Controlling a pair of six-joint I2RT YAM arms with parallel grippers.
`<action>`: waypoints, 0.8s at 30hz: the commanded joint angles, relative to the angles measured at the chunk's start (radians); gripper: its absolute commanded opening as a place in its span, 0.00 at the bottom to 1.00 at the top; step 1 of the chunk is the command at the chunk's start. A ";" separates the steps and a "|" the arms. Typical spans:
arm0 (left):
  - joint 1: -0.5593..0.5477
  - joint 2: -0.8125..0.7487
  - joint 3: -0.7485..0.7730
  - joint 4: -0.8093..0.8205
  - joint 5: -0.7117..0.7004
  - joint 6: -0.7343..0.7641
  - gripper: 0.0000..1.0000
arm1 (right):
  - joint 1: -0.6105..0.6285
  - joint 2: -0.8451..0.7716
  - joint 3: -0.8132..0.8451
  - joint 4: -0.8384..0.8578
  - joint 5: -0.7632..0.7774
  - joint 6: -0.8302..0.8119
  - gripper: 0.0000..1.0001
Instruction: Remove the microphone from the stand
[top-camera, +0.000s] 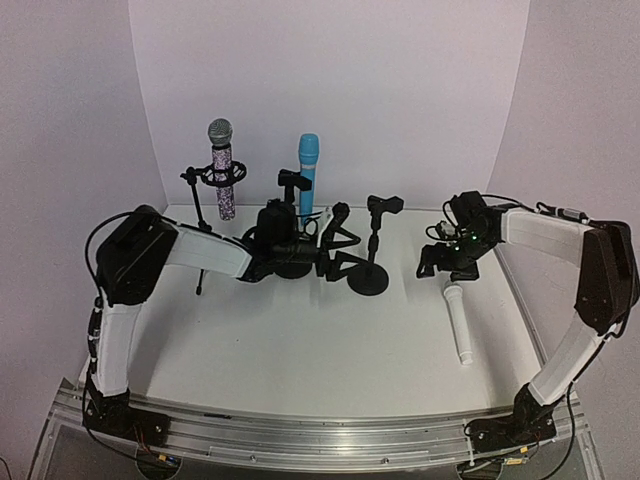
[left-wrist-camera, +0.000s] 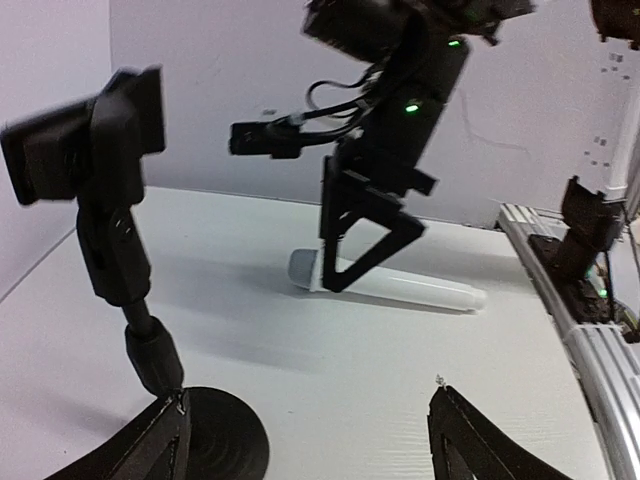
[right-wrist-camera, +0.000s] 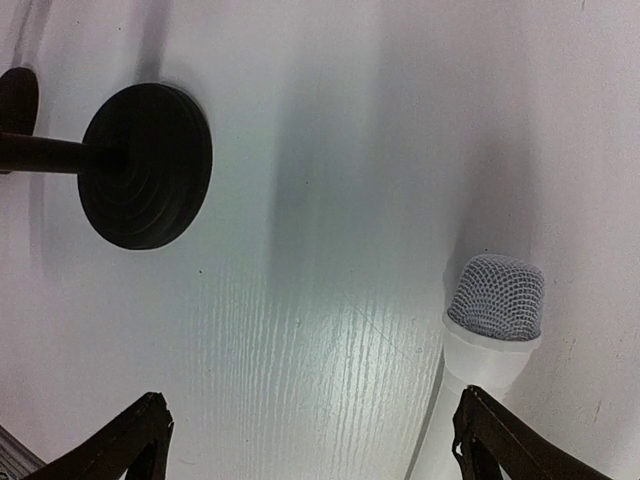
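A white microphone (top-camera: 458, 322) with a grey mesh head lies flat on the table at the right, off any stand. The black round-base stand (top-camera: 372, 262) at the centre has an empty clip (left-wrist-camera: 95, 140). My left gripper (top-camera: 350, 250) is open just left of this stand. In the left wrist view the left gripper (left-wrist-camera: 308, 400) holds nothing, and one finger sits by the round base (left-wrist-camera: 215, 440). My right gripper (top-camera: 445, 268) hovers open above the head end of the white microphone (right-wrist-camera: 497, 300). In the right wrist view the right gripper (right-wrist-camera: 312, 400) is empty.
At the back left a patterned microphone (top-camera: 222, 170) sits in a tripod stand. A blue microphone (top-camera: 308, 175) stands upright in another stand beside it. White walls close in the back and sides. The metal rail (left-wrist-camera: 600, 370) runs along the near edge.
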 joint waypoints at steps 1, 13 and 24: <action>0.002 -0.261 -0.225 0.023 -0.002 0.099 0.77 | -0.002 -0.088 0.034 0.026 -0.062 -0.050 0.95; 0.165 -0.394 -0.412 0.070 -0.270 0.088 0.62 | -0.003 -0.172 0.006 0.112 -0.102 -0.074 0.95; 0.171 -0.246 -0.327 0.183 -0.628 0.063 0.57 | -0.003 -0.211 0.006 0.124 -0.113 -0.111 0.95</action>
